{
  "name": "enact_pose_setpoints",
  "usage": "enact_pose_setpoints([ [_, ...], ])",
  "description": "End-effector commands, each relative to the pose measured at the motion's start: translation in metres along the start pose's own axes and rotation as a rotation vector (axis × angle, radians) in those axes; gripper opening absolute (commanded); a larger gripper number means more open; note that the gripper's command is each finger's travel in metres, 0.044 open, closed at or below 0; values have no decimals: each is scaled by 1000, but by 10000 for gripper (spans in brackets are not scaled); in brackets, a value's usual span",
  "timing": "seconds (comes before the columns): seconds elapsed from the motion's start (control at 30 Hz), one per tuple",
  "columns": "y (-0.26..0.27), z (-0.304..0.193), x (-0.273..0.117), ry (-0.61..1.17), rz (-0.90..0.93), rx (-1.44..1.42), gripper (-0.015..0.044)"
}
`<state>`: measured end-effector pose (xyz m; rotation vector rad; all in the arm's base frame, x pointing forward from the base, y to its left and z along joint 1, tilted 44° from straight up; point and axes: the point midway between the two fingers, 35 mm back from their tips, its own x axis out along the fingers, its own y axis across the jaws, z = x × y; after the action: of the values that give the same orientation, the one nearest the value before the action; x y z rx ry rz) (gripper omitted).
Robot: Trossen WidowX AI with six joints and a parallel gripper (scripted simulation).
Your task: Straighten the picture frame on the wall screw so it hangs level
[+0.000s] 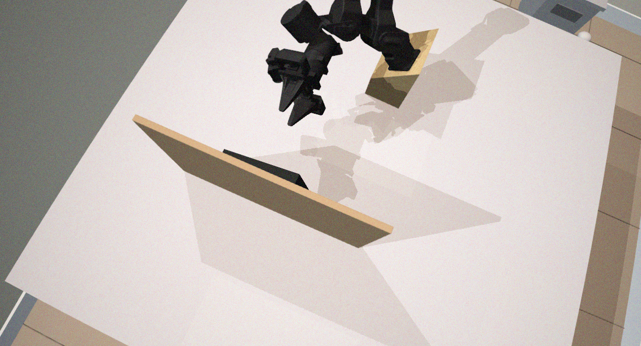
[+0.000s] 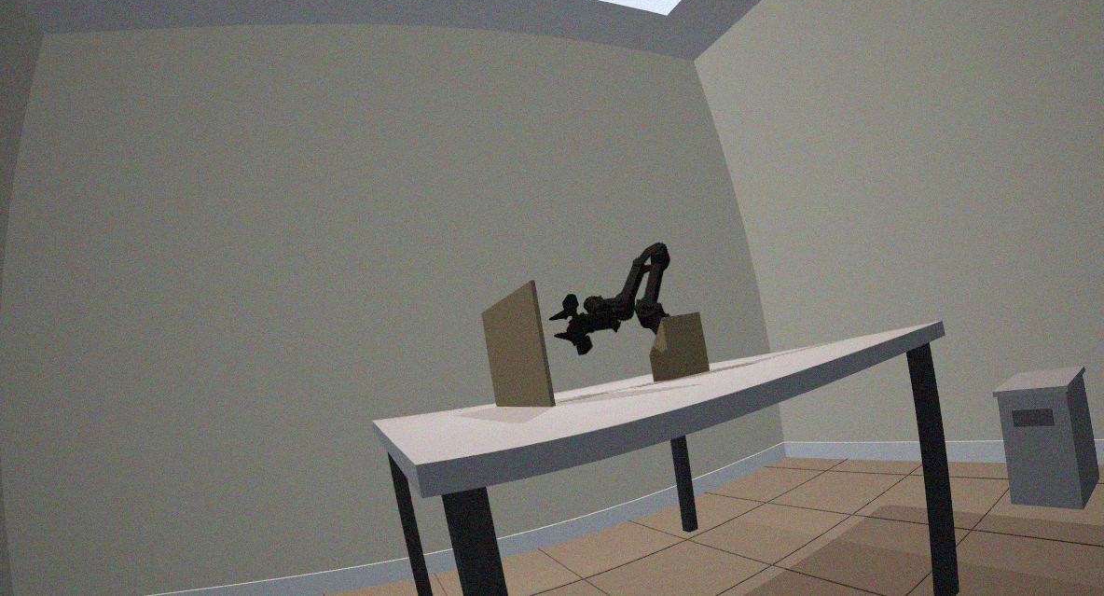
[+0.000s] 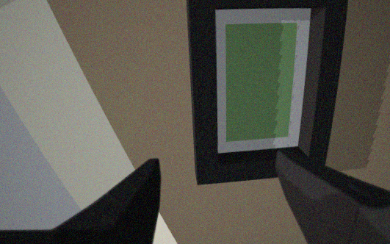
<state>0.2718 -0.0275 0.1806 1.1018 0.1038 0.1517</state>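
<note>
Reaching toward an upright tan board [image 1: 268, 191] [image 2: 513, 353] [image 3: 143, 73], the black arm [image 1: 381, 10] [image 2: 655, 284] stands on a wooden block [image 1: 387, 90] [image 2: 683, 349] on the counter [image 1: 515, 164] [image 2: 462, 438]. The gripper [image 1: 286, 117] [image 2: 553, 326] [image 3: 218, 163] hangs in the air between block and board, above the counter. Its fingers are released and parted, with nothing between them, and the top view shows them apart from the board.

The picture frame [image 1: 278, 171] [image 3: 203, 110] is against the board's face on the gripper's side. It is black and rectangular, with a pale border [image 3: 221, 110] around a green panel [image 3: 253, 81]. In the wrist view its sides run at a different slant from the board's left edge, so it sits crooked on the board; which side is too high I cannot tell. The right finger in that view overlaps the frame's lower edge. A brighter strip runs down the right part of the green panel. The screw and the back of the frame are hidden. In the exterior view, the board hides the frame, and a grey bin [image 1: 549, 14] [image 2: 1038, 457] stands on the floor to the right of the counter.
</note>
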Motion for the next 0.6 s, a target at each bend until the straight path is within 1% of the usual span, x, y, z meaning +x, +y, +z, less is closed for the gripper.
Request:
enact_pose_setpoints([
  [0.0, -2, -1, 0, -1, -4, 6, 260],
  [0.13, -2, 0, 1, -1, -4, 6, 260],
  [0.23, 0, 2, 11, -1, -3, 6, 260],
  [0.57, -1, 0, 79, -2, -1, 7, 260],
])
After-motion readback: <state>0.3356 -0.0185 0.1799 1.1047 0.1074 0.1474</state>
